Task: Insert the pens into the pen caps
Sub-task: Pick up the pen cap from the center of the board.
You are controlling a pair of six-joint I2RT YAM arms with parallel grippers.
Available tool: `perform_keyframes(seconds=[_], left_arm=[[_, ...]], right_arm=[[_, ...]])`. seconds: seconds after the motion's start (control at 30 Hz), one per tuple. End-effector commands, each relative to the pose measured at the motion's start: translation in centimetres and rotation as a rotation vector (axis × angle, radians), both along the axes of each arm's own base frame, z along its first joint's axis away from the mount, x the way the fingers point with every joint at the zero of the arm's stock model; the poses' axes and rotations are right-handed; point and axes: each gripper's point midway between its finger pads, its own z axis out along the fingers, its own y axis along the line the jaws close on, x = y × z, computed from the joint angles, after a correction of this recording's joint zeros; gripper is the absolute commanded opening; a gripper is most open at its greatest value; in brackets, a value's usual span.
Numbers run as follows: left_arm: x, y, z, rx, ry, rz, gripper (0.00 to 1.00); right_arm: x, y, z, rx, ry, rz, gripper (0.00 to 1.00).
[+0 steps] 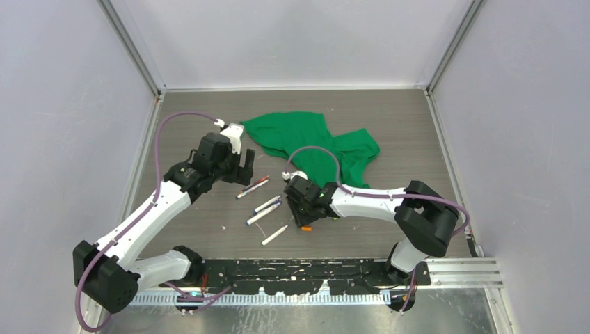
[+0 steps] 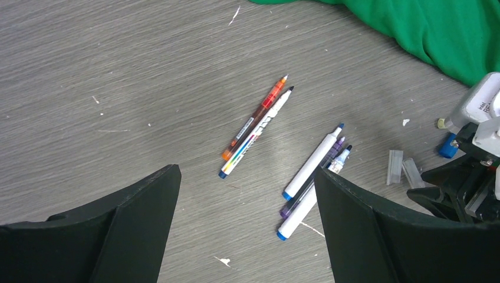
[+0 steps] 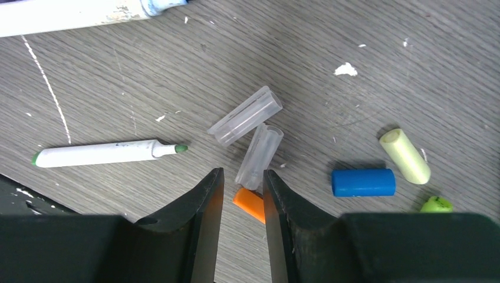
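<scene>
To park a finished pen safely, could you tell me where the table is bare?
Bare: the table's far-left corner beside the green cloth, and its right side. Crowded: the middle, pens and pen caps around the right gripper.

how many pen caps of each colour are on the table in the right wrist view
clear caps: 2
orange cap: 1
blue cap: 1
pale yellow cap: 1
green cap, partly hidden: 1
total: 6
</scene>
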Motion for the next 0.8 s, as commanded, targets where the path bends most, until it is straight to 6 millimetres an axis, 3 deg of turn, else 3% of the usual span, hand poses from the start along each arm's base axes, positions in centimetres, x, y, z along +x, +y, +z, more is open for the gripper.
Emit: perform_keyframes(seconds=[0.0, 0.23, 0.43, 0.57, 0.77], left_arm=[[0.7, -0.1, 1.7, -0.024, -0.077, 0.004, 0.87], [0.7, 0.0, 1.6, -0.019, -0.077, 0.006, 0.87], [0.7, 0.0, 1.6, -0.020, -0.076, 0.009, 0.87], [0.8, -0.1, 1.7, -0.025, -0.076, 0.011, 0.87], [0.6, 0.0, 1.9, -0.029, -0.082, 0.011, 0.87]], right_arm=[[0.2, 1.8, 0.8, 0.097, -0.007, -0.012, 0.37], [-0.1, 3.2, 1.1, 0.150, 0.011, 0.005, 0.36], [1.8, 0.9, 3.9, 0.073, -0.105, -0.046, 0.35], [2.9, -0.3, 4.2, 0.040, -0.114, -0.115, 0.30], [3.6, 1.1, 4.0, 0.077, -0.104, -0.172, 0.35]])
